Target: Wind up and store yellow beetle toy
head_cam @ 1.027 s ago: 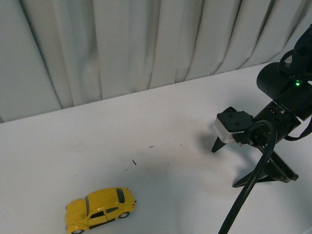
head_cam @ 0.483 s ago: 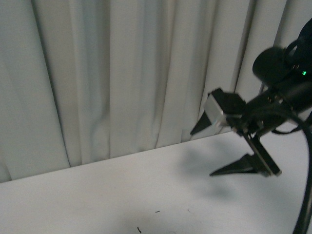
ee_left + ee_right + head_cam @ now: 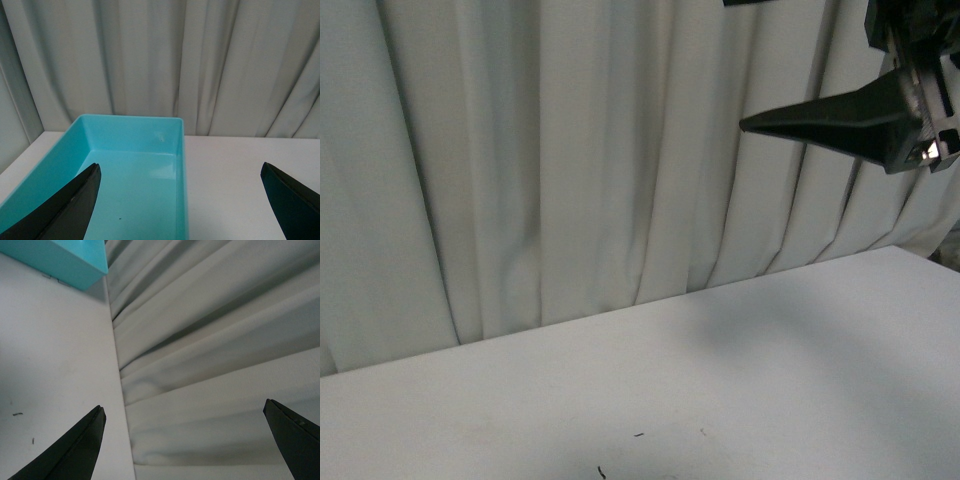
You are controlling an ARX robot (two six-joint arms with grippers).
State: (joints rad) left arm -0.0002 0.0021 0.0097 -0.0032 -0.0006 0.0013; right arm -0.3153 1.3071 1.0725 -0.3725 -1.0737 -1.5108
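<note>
The yellow beetle toy is out of view in every frame. High at the top right of the front view, my right gripper (image 3: pixel 733 62) is open in front of the curtain, one dark finger (image 3: pixel 840 120) pointing left. Its wrist view shows the right gripper (image 3: pixel 183 405) wide open with only curtain and table edge between the fingers. My left gripper (image 3: pixel 180 167) is also open and empty, hovering over the near rim of a teal bin (image 3: pixel 130 132). The bin's inside holds nothing I can see.
A white table (image 3: pixel 670 380) runs back to a pale pleated curtain (image 3: pixel 540 150). A few dark specks (image 3: pixel 601 470) lie on the table near the front. A corner of the teal bin (image 3: pixel 65 260) shows in the right wrist view.
The front view has swung upward, so the yellow toy dropped out of frame. My right gripper rose from the table to the top right, still open.
</note>
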